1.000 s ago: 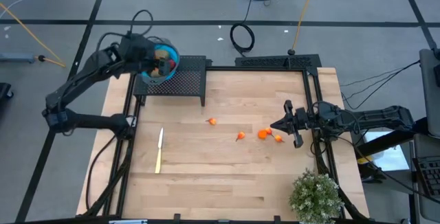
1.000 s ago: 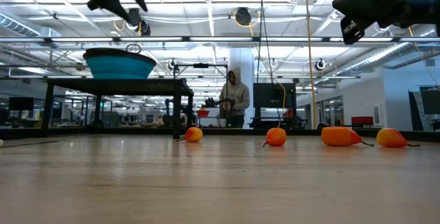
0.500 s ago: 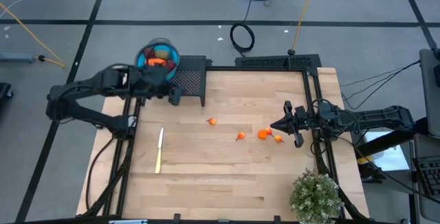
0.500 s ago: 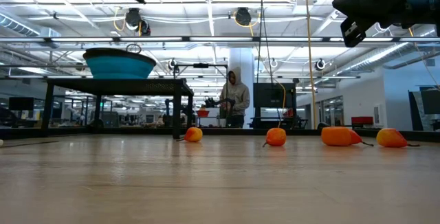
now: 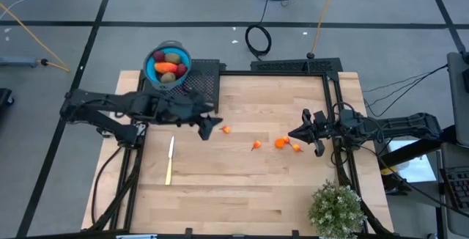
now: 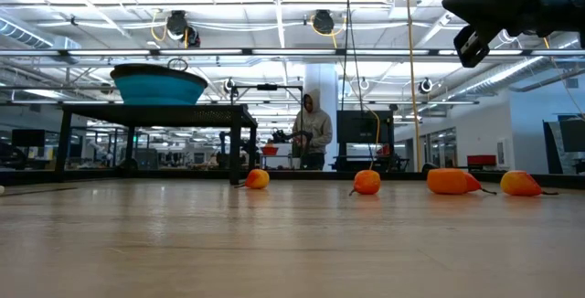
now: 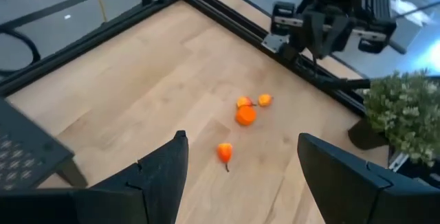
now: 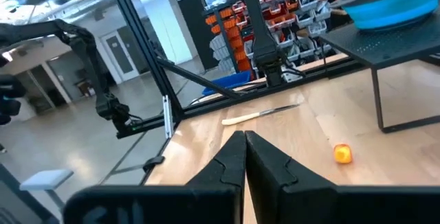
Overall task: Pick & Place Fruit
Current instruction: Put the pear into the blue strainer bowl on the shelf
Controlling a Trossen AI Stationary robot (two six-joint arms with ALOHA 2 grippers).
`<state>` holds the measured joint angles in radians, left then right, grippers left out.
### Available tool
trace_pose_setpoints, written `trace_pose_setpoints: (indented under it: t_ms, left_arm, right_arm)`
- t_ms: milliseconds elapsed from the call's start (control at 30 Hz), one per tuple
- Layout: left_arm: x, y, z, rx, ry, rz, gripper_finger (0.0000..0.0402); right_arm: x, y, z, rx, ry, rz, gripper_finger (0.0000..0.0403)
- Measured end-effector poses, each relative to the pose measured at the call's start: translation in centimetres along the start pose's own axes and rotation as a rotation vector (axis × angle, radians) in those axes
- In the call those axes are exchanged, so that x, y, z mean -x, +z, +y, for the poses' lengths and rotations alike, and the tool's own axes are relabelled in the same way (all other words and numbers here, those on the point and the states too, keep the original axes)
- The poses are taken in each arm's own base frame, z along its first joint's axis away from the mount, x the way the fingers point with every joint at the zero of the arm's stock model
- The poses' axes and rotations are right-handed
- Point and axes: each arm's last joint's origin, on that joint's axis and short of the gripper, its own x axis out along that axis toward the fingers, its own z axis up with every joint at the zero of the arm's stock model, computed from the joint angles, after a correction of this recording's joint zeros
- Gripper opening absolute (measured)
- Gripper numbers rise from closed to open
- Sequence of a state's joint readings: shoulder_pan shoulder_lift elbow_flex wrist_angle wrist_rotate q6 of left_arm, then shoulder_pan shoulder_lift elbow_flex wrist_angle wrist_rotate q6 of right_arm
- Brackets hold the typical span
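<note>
Several tiny orange fruit pieces lie on the wooden table: one left of centre, another, and two near the right edge. More fruit, red-orange, dark red and olive-green, sits in the blue bowl on a black raised shelf. My left gripper hovers open and empty above the table, just left of the leftmost orange piece. My right gripper is shut and empty, held level above the two rightmost pieces.
A slim pale knife lies on the table's left half, nearer the front. A potted green plant stands at the near right corner. Black frame rails run along the table's edges. A person stands far off in the room behind.
My left gripper has swung from above the blue bowl toward the table's middle, moving right and nearer, still open and empty. The bowl and its fruit now show uncovered.
</note>
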<state>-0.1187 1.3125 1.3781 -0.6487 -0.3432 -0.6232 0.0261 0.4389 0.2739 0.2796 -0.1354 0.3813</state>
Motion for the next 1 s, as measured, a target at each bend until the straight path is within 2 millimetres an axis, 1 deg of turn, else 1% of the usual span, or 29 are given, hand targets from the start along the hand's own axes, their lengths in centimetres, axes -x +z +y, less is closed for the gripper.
trace_pose_setpoints:
  t_ms: [167,367,533,633,800,1000]
  left_arm:
    - [-1.4,-0.5,-0.5,-0.027,0.007,0.020,0.0273]
    - [-2.1,-0.8,-0.5,-0.057,0.035,0.006,0.0273]
    - [-2.8,-1.8,-0.2,-0.078,-0.028,-0.028,0.0273]
    - [-3.0,-2.9,0.4,-0.083,-0.035,-0.012,0.0273]
    - [-2.7,-4.2,1.4,-0.096,-0.055,-0.021,0.0273]
    - [-1.5,-5.7,3.0,-0.093,-0.141,-0.117,0.0273]
  right_arm:
    - [0.0,-0.1,0.0,-0.007,0.020,0.019,0.0004]
    - [0.0,0.0,0.1,-0.062,-0.021,0.115,0.0004]
    - [-0.1,0.8,0.4,-0.068,-0.038,0.156,0.0004]
    - [-0.1,1.2,0.6,-0.069,-0.050,0.185,0.0004]
    - [-0.2,2.2,0.9,-0.065,-0.082,0.266,0.0004]
    - [-0.6,3.3,1.5,-0.082,-0.120,0.398,0.0004]
